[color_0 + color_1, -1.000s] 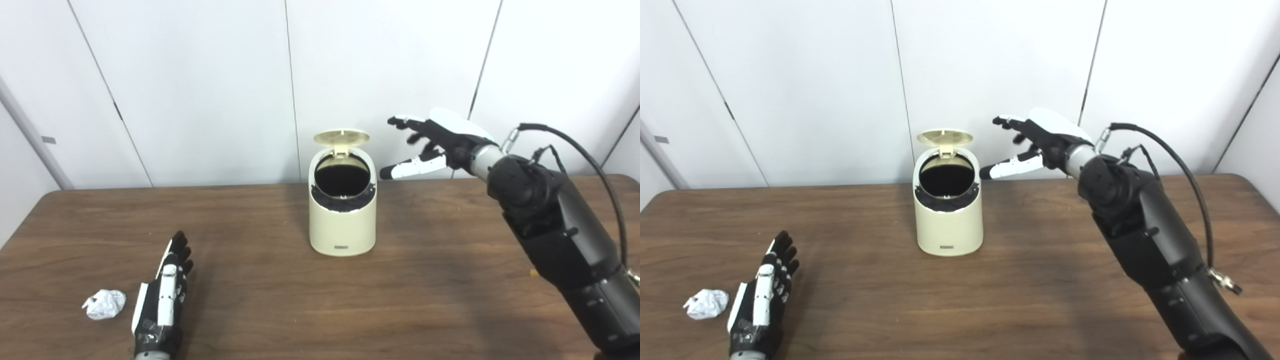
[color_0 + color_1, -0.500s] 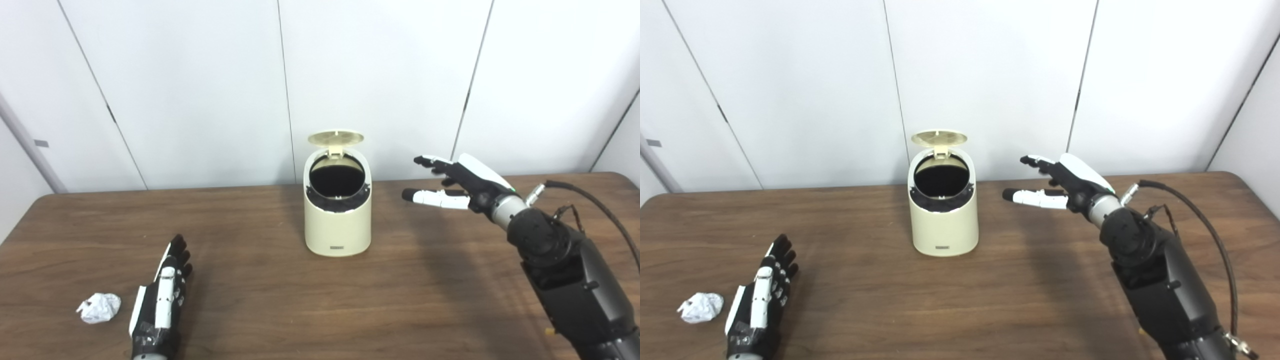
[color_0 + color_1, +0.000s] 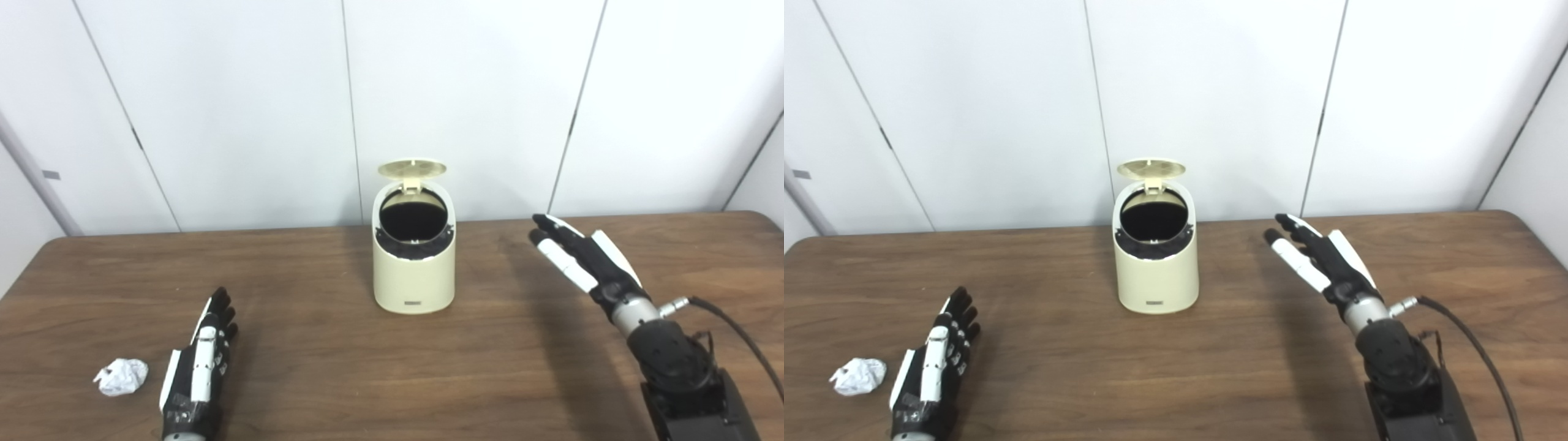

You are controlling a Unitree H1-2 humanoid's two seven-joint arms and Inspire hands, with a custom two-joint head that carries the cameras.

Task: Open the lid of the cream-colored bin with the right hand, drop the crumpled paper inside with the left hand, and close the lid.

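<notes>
So the lid (image 3: 411, 168) is already standing up behind the bin (image 3: 414, 269) and the mouth is gaping toward you, meaning the part that matters now is the paper (image 3: 121, 376). It's sitting on the table (image 3: 343, 367) at about 9 o'clock from your left hand (image 3: 197, 367), just beside it but not touching, off the outer edge of the palm. That hand is held above the table, turned on its edge, with its fingers stretched out and pointing to roughly 12 o'clock, holding nothing, so the paper isn't in front of the fingertips at all, it's off to the side. My read: you're needing a sideways shift or a wrist turn toward 9 before closing, not a forward reach. The paper is a roundish lump with no real long axis, so approach angle shouldn't be fussy. The bin is well apart from the left hand, up around 1 to 2 o'clock. Your right hand (image 3: 1320, 260) is hovering empty and spread out at 3 o'clock of the bin, clear of it, nearer the lid for closing.
</notes>
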